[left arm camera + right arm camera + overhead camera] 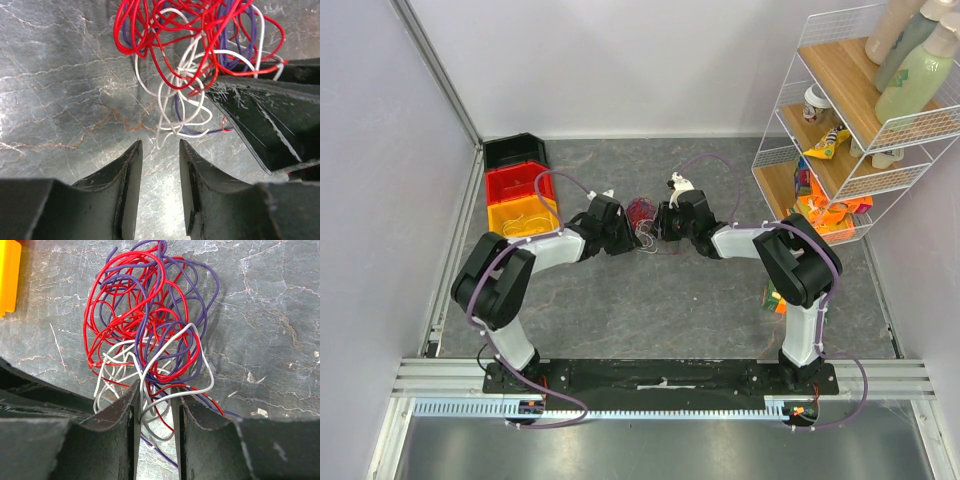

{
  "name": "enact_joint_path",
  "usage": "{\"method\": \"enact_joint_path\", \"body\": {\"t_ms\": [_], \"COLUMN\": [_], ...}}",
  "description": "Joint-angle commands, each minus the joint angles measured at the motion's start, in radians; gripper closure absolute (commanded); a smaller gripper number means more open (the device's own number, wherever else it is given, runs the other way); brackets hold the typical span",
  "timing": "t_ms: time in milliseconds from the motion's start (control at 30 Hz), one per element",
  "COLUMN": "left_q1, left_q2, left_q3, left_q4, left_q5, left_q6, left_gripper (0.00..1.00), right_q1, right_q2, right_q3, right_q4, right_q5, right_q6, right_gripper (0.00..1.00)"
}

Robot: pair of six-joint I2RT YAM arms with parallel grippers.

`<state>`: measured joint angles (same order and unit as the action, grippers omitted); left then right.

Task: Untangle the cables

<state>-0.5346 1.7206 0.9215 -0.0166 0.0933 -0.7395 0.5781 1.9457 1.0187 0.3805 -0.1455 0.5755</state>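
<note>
I have the fist-sized tangle of thin red, white and purple cables [641, 214] mid-table between both arms. My right gripper [156, 407] is part open around white and purple strands; my left gripper [160, 150] gapes empty just short. Next: grab, pull apart.

Glossy plastic-coated cables [145, 340] on a matt, veined, stone-look table [270, 315]; scuffed black end effector fingers [127, 175].

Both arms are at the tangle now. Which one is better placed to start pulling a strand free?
Right, probably. The right gripper already has white and purple strands of the cables running between its fingers. The left gripper has bare table between its fingers, the nearest white loops just ahead, so it would have to advance first.
</note>
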Motion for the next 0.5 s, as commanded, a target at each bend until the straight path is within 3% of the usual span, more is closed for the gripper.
{"method": "enact_joint_path", "body": {"t_ms": [0,67,167,300,467], "left_q1": [-0.001,0.002,0.001,-0.001,0.001], "left_q2": [0.059,0.077,0.065,-0.076,-0.346], "left_q3": [0.057,0.069,0.077,0.005,-0.095], "left_q4": [-0.009,-0.005,-0.026,-0.057,-0.149], "left_q5": [-0.03,-0.029,-0.047,-0.073,-0.004], "left_q6": [-0.024,-0.021,-0.009,-0.006,0.045], "left_gripper": [0.6,0.69,0.98,0.98,0.98], "right_q1": [-0.001,-0.001,-0.001,-0.001,-0.003], "right_q2": [0.007,0.009,0.01,0.025,0.019], "right_q3": [0.03,0.032,0.035,0.067,0.084], "right_q4": [0.017,0.014,0.005,-0.057,-0.152], "right_q5": [-0.008,-0.006,0.006,0.072,0.259], "right_q6": [-0.009,-0.011,-0.014,-0.016,0.003], "right_gripper": [0.64,0.64,0.63,0.62,0.61]}}
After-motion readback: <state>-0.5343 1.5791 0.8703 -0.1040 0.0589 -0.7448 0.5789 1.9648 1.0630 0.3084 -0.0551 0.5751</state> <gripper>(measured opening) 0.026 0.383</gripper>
